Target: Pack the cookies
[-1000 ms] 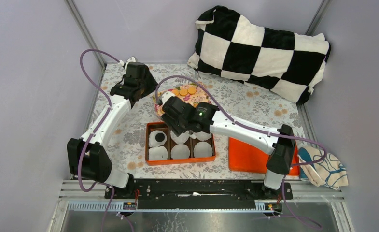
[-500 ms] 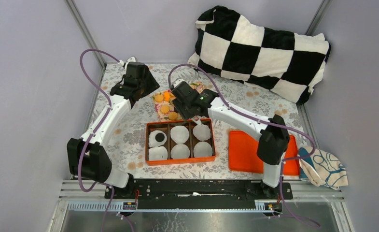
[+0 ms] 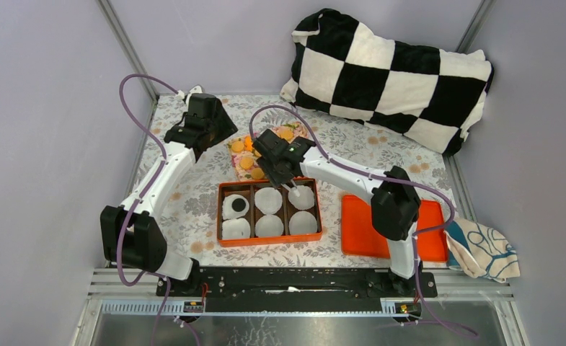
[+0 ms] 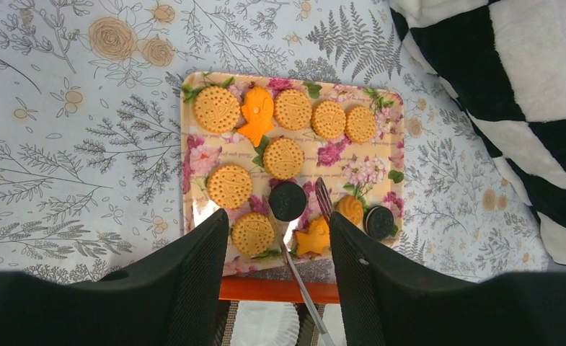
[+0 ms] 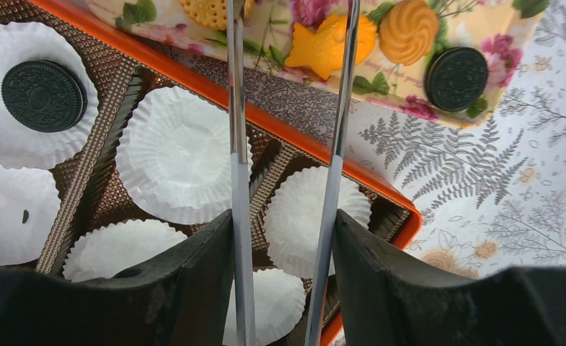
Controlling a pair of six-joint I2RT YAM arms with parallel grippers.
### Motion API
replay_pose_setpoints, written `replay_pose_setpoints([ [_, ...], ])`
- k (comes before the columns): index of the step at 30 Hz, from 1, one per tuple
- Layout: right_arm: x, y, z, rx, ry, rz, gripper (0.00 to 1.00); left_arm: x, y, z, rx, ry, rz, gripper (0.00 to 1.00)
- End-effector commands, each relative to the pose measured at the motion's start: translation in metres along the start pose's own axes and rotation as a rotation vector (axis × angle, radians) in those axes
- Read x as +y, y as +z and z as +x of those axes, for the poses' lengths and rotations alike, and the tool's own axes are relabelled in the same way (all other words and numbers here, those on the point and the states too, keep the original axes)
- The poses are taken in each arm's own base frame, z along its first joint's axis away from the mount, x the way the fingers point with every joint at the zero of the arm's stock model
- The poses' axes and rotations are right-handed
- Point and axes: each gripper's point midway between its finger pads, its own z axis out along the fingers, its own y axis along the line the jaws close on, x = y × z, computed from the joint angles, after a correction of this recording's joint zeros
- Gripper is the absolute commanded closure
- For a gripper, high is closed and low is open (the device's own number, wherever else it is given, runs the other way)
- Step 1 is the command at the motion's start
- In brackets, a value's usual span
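Right end effector (image 5: 282,216) shifted toward cookies (image 4: 283,157), gripping tongs (image 5: 236,144)

Both the left arm (image 3: 161,173) and right arm (image 3: 337,171) are white links with chunky black joints, purple cables (image 3: 122,94), and a tiny green light (image 3: 292,150) just above frame centre. The left gripper (image 4: 278,220) has fat matte-black fingers (image 4: 193,281).

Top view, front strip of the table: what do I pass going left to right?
Cup box → orange lid → towel.
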Motion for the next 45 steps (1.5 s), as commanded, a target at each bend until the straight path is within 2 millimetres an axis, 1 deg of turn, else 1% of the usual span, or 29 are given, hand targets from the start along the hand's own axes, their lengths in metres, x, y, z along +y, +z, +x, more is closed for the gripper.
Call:
replay_pose_setpoints([
  [1, 0.008, -0.001, -0.007, 0.011, 0.032, -0.037, 0.44, 0.002, 0.000, -0.004, -0.023, 0.003, 0.012, 0.41],
  [4, 0.008, 0.003, -0.008, 0.040, 0.027, -0.025, 0.44, 0.001, 0.000, -0.002, -0.019, -0.003, 0.023, 0.41],
  [6, 0.006, 0.004, -0.008, 0.060, 0.030, -0.010, 0.48, 0.001, 0.002, 0.000, -0.010, -0.004, 0.025, 0.41],
  [7, 0.006, 0.002, -0.011, 0.057, 0.037, -0.009, 0.50, 0.001, 0.002, 0.001, -0.007, -0.004, 0.029, 0.41],
  [9, 0.006, -0.001, -0.013, 0.058, 0.046, -0.008, 0.57, 0.001, 0.001, 0.001, -0.005, -0.005, 0.033, 0.41],
  [13, 0.002, -0.009, -0.019, 0.038, 0.057, 0.005, 0.58, 0.000, 0.001, 0.002, 0.005, -0.008, 0.046, 0.41],
  [14, 0.000, -0.011, -0.020, 0.034, 0.057, 0.010, 0.61, -0.001, 0.001, 0.002, 0.008, -0.010, 0.049, 0.41],
  [16, -0.002, -0.016, -0.024, 0.017, 0.060, 0.015, 0.72, -0.001, 0.002, 0.003, 0.015, -0.012, 0.054, 0.41],
  [19, -0.006, -0.033, -0.036, -0.047, 0.078, 0.010, 0.82, -0.001, 0.001, 0.003, 0.018, -0.015, 0.056, 0.41],
  [24, -0.013, -0.076, -0.057, -0.170, 0.093, -0.016, 0.87, -0.003, -0.002, -0.002, 0.005, -0.021, 0.061, 0.41],
  [26, -0.016, -0.096, -0.060, -0.210, 0.102, -0.032, 0.87, -0.004, -0.003, -0.003, 0.003, -0.021, 0.065, 0.41],
  [29, -0.013, -0.113, -0.058, -0.239, 0.103, -0.065, 0.88, -0.005, -0.003, -0.002, 0.007, -0.022, 0.067, 0.41],
  [33, 0.002, -0.124, -0.040, -0.214, 0.075, -0.101, 0.88, -0.005, -0.003, -0.001, 0.012, -0.023, 0.072, 0.41],
  [38, 0.033, -0.132, 0.001, -0.153, 0.001, -0.138, 0.88, -0.007, -0.006, -0.002, 0.011, -0.023, 0.082, 0.41],
  [42, 0.047, -0.124, 0.038, -0.068, -0.003, -0.173, 0.88, -0.007, -0.006, 0.000, 0.019, -0.024, 0.088, 0.41],
  [45, 0.051, -0.114, 0.057, -0.020, -0.004, -0.183, 0.88, -0.008, -0.006, 0.002, 0.023, -0.023, 0.089, 0.41],
])
